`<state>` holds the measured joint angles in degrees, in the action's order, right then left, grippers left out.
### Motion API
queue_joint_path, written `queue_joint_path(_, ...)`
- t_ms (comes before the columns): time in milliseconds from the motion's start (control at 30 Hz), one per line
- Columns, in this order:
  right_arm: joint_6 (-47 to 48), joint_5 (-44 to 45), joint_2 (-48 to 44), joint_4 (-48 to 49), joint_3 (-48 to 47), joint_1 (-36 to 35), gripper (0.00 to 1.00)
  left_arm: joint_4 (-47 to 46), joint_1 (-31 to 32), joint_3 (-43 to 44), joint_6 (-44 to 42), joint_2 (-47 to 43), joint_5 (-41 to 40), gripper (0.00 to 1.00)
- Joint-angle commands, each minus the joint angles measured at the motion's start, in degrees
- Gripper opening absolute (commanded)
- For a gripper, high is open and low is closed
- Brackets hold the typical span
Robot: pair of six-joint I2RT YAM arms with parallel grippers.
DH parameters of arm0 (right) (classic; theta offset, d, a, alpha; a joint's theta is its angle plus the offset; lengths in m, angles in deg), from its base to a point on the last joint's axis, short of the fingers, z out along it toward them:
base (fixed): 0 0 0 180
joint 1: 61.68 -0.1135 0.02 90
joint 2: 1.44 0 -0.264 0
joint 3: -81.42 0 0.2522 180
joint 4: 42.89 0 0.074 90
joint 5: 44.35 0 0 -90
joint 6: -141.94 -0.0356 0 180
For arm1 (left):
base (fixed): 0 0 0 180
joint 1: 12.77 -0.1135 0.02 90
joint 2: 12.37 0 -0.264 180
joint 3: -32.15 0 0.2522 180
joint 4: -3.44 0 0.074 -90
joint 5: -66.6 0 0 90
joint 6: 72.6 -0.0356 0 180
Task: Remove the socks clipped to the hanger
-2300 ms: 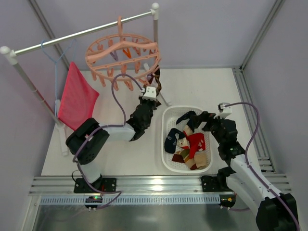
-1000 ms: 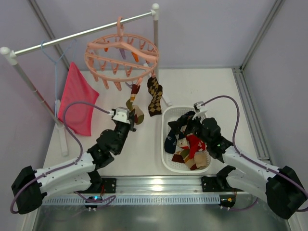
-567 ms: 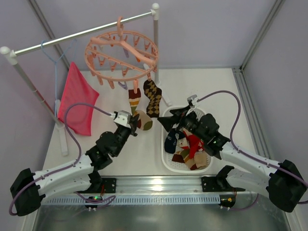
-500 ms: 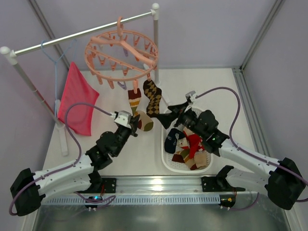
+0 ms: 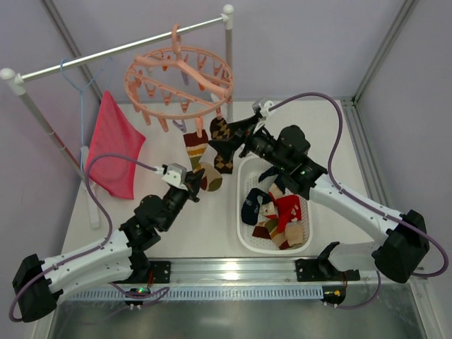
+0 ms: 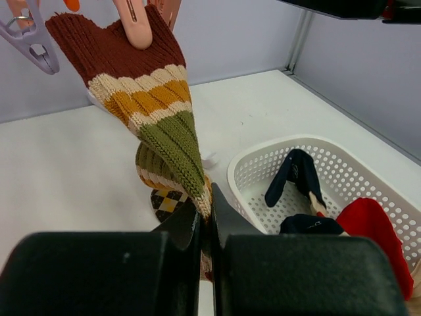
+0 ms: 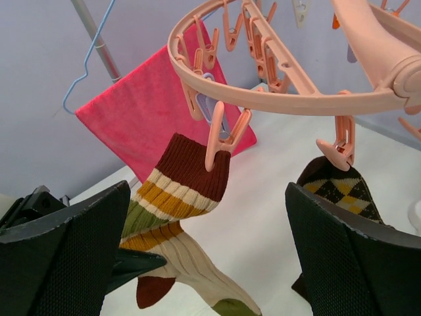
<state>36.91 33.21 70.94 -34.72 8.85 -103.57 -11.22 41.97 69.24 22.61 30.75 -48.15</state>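
The salmon-pink ring hanger hangs from the rail. Two socks stay clipped to its near edge: a brown-tan striped sock and a diamond-patterned sock. My left gripper is shut on the striped sock's lower part; the left wrist view shows the sock pinched between the closed fingers, still held by a peg. My right gripper is open beside the diamond sock's top. In the right wrist view its jaws stand wide apart below the ring, with the striped sock between them and the diamond sock behind the right jaw.
A white basket right of centre holds navy, red and patterned socks. A large pink-red cloth and a light-blue wire hanger hang at the left of the rail. The rack's posts stand left and behind.
My right arm has lifted from over the basket up and back to the diamond sock under the hanger. My left gripper keeps its hold on the striped sock, shifted slightly.
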Motion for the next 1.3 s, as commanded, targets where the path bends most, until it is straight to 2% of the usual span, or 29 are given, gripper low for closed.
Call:
queue_joint_path(0, 1.06, -3.72, 1.45, -1.02, -3.86, -0.39, 1.00, -0.32, 0.19, 0.75, 0.67, -0.49, 1.20, 0.00)
queue_joint_path(233, -0.27, -4.34, 2.94, 1.62, -3.42, -1.62, 1.00, -0.58, 0.19, 0.57, 1.12, 0.22, 1.55, 0.00)
queue_joint_path(500, -0.18, -4.17, 5.14, 0.30, -7.20, -2.50, 1.00, -0.49, 0.19, 0.57, 1.20, -0.05, 1.73, 0.00)
queue_joint_path(867, -0.27, -2.58, 13.04, -2.33, -14.13, -2.58, 1.00, -0.58, 0.19, 0.40, 1.64, -0.75, 2.43, 0.01)
queue_joint_path(1267, 0.35, -1.52, 17.09, -1.37, -18.45, -2.58, 1.00, -0.93, 0.19, 0.05, 1.91, -1.10, 3.39, 0.00)
